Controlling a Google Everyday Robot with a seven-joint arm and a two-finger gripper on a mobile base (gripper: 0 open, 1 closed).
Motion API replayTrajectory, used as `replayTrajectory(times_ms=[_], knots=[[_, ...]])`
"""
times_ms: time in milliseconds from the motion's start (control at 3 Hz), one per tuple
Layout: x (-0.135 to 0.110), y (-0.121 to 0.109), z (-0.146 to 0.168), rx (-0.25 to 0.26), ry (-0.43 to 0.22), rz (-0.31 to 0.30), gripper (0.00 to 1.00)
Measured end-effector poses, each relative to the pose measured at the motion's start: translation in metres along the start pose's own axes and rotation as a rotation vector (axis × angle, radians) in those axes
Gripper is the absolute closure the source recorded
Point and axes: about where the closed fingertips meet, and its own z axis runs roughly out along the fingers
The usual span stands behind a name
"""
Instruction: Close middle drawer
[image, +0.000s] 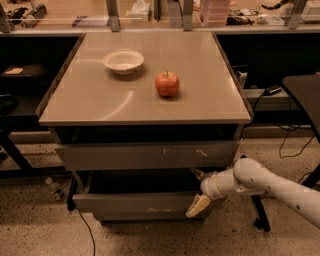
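Middle drawer: pulled out beneath desk | Gripper: at drawer front's right end | Fingers: spread apart, lower one against the front | Desk top: bowl, apple
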Motion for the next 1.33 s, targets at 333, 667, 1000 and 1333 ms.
replayTrajectory(times_ms=[333, 667, 1000, 1333], knots=[[-0.036, -0.012, -0.015, 0.001, -0.019, -0.059, 0.28], [-0.033, -0.011, -0.012, 0.001, -0.019, -0.059, 0.49], [-0.023, 0.000, -0.015, 0.003, -0.009, -0.023, 0.73], [-0.005, 0.031, -0.032, 0.023, 0.002, 0.077, 0.96]])
